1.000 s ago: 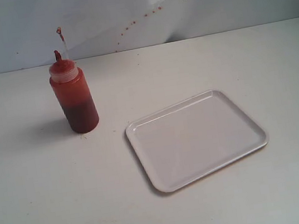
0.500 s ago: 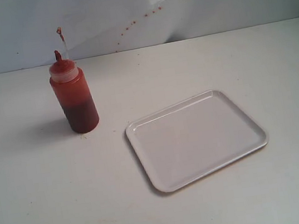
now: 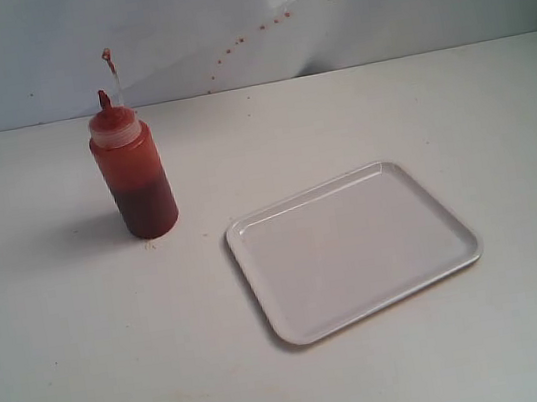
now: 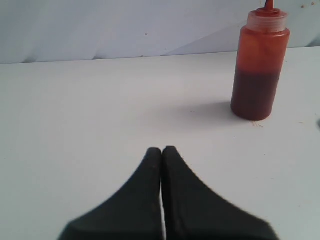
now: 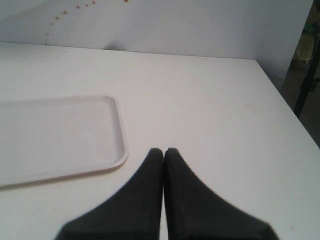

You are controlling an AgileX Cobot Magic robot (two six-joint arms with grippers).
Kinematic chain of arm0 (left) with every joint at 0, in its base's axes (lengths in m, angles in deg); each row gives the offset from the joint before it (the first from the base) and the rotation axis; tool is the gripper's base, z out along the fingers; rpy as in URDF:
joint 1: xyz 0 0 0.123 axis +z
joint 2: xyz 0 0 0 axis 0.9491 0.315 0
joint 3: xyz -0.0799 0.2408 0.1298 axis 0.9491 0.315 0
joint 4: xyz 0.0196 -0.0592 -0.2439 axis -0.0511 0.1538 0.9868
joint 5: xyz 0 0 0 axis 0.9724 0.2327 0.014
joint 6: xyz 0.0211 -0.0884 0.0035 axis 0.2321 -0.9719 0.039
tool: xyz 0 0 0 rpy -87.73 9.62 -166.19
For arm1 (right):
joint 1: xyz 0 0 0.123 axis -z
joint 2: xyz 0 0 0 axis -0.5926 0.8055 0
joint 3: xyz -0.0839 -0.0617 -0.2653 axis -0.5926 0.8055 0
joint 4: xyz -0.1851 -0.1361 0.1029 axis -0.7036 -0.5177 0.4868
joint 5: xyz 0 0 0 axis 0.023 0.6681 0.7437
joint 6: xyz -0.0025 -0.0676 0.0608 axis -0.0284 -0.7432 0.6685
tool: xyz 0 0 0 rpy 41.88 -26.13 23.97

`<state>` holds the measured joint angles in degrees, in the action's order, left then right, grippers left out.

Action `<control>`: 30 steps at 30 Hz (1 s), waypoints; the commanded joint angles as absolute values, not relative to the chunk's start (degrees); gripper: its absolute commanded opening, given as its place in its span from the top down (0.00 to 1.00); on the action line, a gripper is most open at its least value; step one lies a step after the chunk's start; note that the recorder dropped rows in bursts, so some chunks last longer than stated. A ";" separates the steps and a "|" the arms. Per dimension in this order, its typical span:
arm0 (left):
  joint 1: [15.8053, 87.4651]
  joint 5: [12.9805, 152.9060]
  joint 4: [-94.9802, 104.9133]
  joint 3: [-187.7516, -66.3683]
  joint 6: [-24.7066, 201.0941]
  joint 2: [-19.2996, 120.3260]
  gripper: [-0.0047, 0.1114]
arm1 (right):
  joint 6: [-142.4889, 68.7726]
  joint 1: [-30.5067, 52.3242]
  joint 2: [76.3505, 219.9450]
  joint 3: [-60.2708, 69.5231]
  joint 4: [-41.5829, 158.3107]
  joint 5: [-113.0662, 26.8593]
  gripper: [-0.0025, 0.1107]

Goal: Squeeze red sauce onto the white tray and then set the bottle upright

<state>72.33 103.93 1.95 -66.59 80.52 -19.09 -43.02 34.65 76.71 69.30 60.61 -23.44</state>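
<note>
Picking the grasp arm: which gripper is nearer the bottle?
Left. The left gripper, shut, has the upright bottle ahead and off to its right; the right gripper, shut, sits off a corner of the white tray, bottle out of its view.

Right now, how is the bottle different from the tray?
The bottle stands tall and upright; the white tray lies flat and low. The bottle is see-through and red inside; the white tray is plain white and bare. Both sit on the white table.
</note>
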 commanded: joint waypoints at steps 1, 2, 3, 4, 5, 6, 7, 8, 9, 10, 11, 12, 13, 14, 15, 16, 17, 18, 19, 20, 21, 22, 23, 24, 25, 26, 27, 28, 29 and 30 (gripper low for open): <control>72.03 99.80 -4.72 -66.37 81.17 -19.30 0.96 | -43.00 34.45 76.35 69.52 60.77 -23.51 0.98; 72.03 99.04 -5.91 -66.37 81.17 -19.30 0.96 | -43.00 34.45 76.35 69.52 60.77 -23.51 0.98; 72.03 97.52 -7.82 -66.37 81.17 -19.30 0.96 | -43.00 34.45 76.35 69.52 60.77 -23.51 0.98; 72.03 96.47 -8.06 -66.37 81.17 -19.30 0.96 | -43.00 34.45 76.35 69.52 60.77 -23.51 0.98; 72.03 94.98 -8.06 -66.37 81.48 -19.30 0.96 | -43.00 34.45 76.35 69.52 60.77 -23.51 0.98; 72.03 92.97 -8.06 -66.37 81.17 -19.30 0.96 | -43.00 34.45 76.35 69.52 60.77 -23.51 0.98; 72.03 90.41 -8.06 -66.37 81.17 -19.30 0.96 | -43.00 34.45 76.35 69.52 60.77 -23.51 0.98; 72.03 87.57 -8.06 -66.37 81.48 -19.30 0.96 | -43.00 34.45 76.35 69.52 60.77 -23.51 0.98; 72.03 84.18 -8.06 -66.37 81.17 -19.30 0.96 | -43.00 34.45 76.35 69.52 60.77 -23.51 0.98; 72.03 81.51 -7.59 -66.37 81.17 -19.30 0.96 | -43.00 34.45 76.35 69.52 60.77 -23.51 0.98; 72.03 79.09 -6.15 -66.37 79.99 -19.30 0.96 | -43.00 34.45 76.35 69.52 60.77 -23.51 0.98; 72.03 77.18 -4.14 -66.37 76.91 -19.30 0.96 | -43.00 34.45 76.35 69.52 60.77 -23.51 0.98; 72.03 75.11 -1.88 -66.37 70.72 -19.30 0.96 | -43.00 34.45 76.35 69.52 60.77 -23.51 0.98; 72.03 72.09 -1.17 -66.37 64.39 -19.30 0.96 | -43.00 34.45 76.35 69.52 60.77 -23.51 0.98; 72.03 70.35 -1.17 -66.37 62.23 -19.30 0.96 | -43.00 34.45 76.35 69.52 60.77 -23.51 0.98; 72.03 68.11 -1.79 -66.37 59.95 -19.30 0.96 | -43.00 34.45 76.35 69.52 60.77 -23.51 0.98; 72.03 65.98 -2.46 -66.37 58.65 -19.30 0.96 | -43.00 34.45 76.35 69.52 60.77 -23.51 0.98; 72.03 63.98 -2.77 -66.37 58.40 -19.30 0.96 | -43.00 34.45 76.35 69.52 60.77 -23.51 0.98; 72.03 60.55 -2.87 -66.37 58.40 -19.30 0.96 | -43.00 34.45 76.35 69.52 60.77 -23.51 0.98; 72.03 57.02 -2.87 -66.37 58.40 -19.30 0.96 | -43.00 34.45 76.35 69.52 60.77 -23.51 0.98; 72.03 52.89 -2.87 -66.37 58.40 -19.30 0.96 | -43.00 34.45 76.35 69.52 60.77 -23.51 0.98; 72.03 48.96 -2.87 -66.37 58.52 -19.30 0.96 | -43.00 34.45 76.35 69.52 60.77 -23.51 0.98; 72.03 45.40 -2.87 -66.37 59.07 -19.30 0.96 | -43.00 34.45 76.35 69.52 60.77 -23.51 0.98; 72.03 43.15 -2.87 -66.37 59.34 -18.27 0.96 | -43.00 34.45 76.35 69.52 60.77 -23.51 0.98; 72.03 40.73 -1.77 -66.37 59.34 -15.99 0.96 | -43.00 34.45 76.35 69.52 60.77 -23.51 0.98; 72.03 39.77 -1.07 -66.37 59.34 -14.02 0.96 | -43.00 34.45 76.35 69.52 60.77 -23.51 0.98; 72.03 38.73 -0.45 -66.37 59.48 -11.68 0.96 | -43.00 34.45 76.35 69.52 60.77 -23.51 0.98; 72.03 36.89 0.99 -66.37 60.77 -7.56 0.96 | -43.00 34.45 76.35 69.52 60.77 -23.51 0.98; 72.03 35.39 1.52 -66.37 61.34 -4.42 0.96 | -43.00 34.45 76.35 69.52 60.77 -23.51 0.98; 72.03 33.11 1.77 -66.37 62.10 -0.12 0.96 | -43.00 34.45 76.35 69.52 60.77 -23.51 0.98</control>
<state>72.33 38.06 -0.40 -66.59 60.28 -8.70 -43.02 34.65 76.71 69.30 60.61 -23.44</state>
